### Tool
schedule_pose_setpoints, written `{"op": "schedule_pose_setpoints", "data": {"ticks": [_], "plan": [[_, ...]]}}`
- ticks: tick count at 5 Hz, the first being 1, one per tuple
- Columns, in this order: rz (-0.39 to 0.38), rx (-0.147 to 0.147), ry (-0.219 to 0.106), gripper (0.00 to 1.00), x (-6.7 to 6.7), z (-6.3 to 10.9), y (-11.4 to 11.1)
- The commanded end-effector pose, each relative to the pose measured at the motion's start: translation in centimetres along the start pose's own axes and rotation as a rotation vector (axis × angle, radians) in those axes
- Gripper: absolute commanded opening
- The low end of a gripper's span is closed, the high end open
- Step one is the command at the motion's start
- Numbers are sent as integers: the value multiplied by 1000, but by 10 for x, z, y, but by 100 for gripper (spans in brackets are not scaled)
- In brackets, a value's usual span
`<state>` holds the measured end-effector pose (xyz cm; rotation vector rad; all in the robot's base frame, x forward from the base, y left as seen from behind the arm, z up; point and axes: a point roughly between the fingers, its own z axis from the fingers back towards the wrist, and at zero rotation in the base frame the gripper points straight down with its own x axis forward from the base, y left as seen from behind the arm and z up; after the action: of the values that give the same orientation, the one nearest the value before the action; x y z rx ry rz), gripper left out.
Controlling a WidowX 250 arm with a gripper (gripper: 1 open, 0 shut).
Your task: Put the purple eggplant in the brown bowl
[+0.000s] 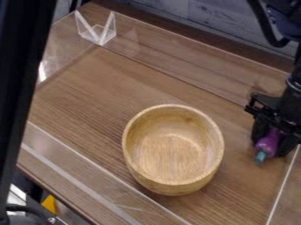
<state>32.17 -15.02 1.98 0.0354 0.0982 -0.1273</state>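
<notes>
The purple eggplant (269, 146) sits low at the right side of the table (106, 88), right of the brown bowl (173, 148) and apart from it, not inside; its teal stem cap points toward the near edge, purple body tucked under the black gripper (277, 130). Gripper comes straight down over the eggplant, fingers (266, 123) on either side of the purple body, looks like they're grasping it, though contact is hard to confirm at this size; can't tell if the eggplant is resting on the wood or just off it. Brown bowl is upright near the middle front of the table, round, light wood with grain, thick rim, hollow has nothing in it. Table is wood-grain, with clear acrylic walls (70, 53) along the left and near sides and a small clear triangular stand (97, 28) at the far left corner. Dark out-of-focus bar (24, 97) runs down the left side in the foreground, blocks part of the table edge
</notes>
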Motion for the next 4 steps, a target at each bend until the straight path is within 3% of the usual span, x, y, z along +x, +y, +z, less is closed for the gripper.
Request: {"op": "schedule_pose_setpoints", "data": {"ticks": [1,3,4], "plan": [[18,-1,-34,0,-4,12,9],[22,1,-41,0,17,12,34],[21,-3,-36,0,21,11,25]]}}
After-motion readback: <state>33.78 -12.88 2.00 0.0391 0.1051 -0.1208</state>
